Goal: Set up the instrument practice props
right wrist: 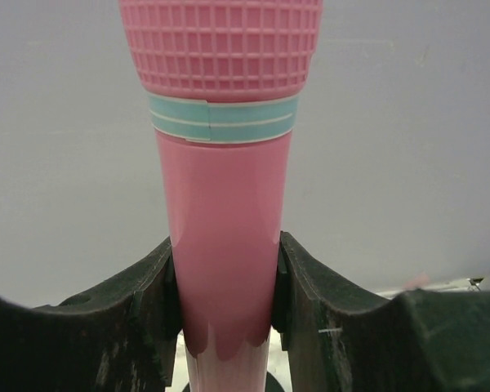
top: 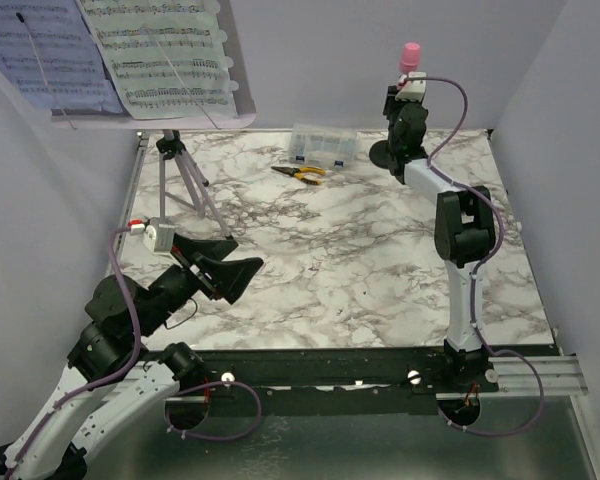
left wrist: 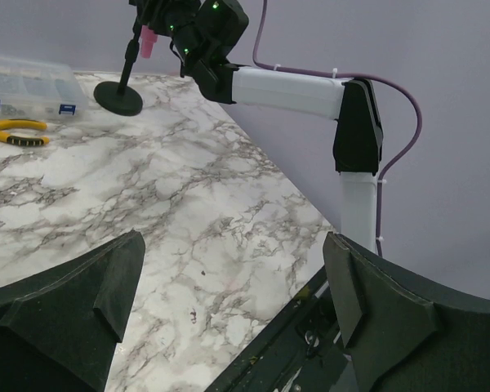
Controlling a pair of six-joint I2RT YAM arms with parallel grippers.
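The right gripper (right wrist: 224,282) is closed partway around the pink microphone (top: 411,52) at the upper right of the overhead view, probably to keep it upright on its stand (left wrist: 118,98). The left gripper (top: 223,268) hangs wide open and empty, lower left.

Yellow-handled pliers (top: 300,172) lie just beside the clear compartment box (top: 323,145).

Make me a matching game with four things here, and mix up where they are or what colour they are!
Things:
1. toy microphone
2. pliers
3. compartment box
4. sheet-music pages

Clues:
A. up on the lilac music-stand plate
B. clear, at the far edge of the table
C. yellow handles, lying flat
D. pink, gripped by the right arm's fingers

Pairs: 1-D, 2-C, 3-B, 4-A.
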